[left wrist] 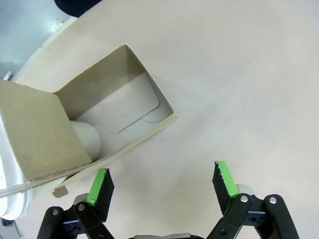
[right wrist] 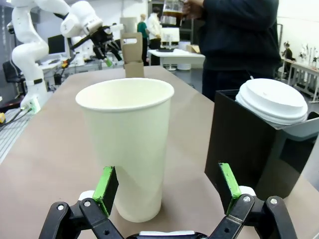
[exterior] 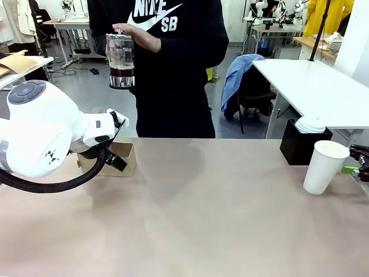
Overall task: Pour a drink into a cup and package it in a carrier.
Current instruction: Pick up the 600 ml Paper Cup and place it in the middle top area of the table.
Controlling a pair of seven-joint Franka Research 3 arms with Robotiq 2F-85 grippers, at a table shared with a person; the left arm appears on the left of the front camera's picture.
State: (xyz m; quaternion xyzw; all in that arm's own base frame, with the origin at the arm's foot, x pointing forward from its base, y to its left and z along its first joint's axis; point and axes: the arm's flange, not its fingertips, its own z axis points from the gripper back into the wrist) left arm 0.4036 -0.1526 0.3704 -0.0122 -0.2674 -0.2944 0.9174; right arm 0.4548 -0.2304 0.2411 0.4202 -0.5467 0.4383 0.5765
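Note:
A person at the far side holds the glass jug [exterior: 121, 57] of dark drink [exterior: 121, 73] up at chest height; the jug [right wrist: 172, 7] also shows far off. The white paper cup [exterior: 325, 167] stands open-topped and lidless at the right. My right gripper [right wrist: 167, 189] is open just behind the cup [right wrist: 127, 144], whose base sits by the left finger [right wrist: 106, 188]. The brown cardboard carrier [exterior: 125, 159] lies at the left. My left gripper [left wrist: 162, 181] hangs open beside the carrier [left wrist: 114, 112], holding nothing. A white rounded shape [left wrist: 87, 139] shows inside it.
A black box [exterior: 302, 145] holding a stack of white lids [exterior: 311, 124] stands just behind the cup; it is close on the right of my right gripper as the black box [right wrist: 244, 144]. The left arm's big white body [exterior: 40, 130] covers the table's left part.

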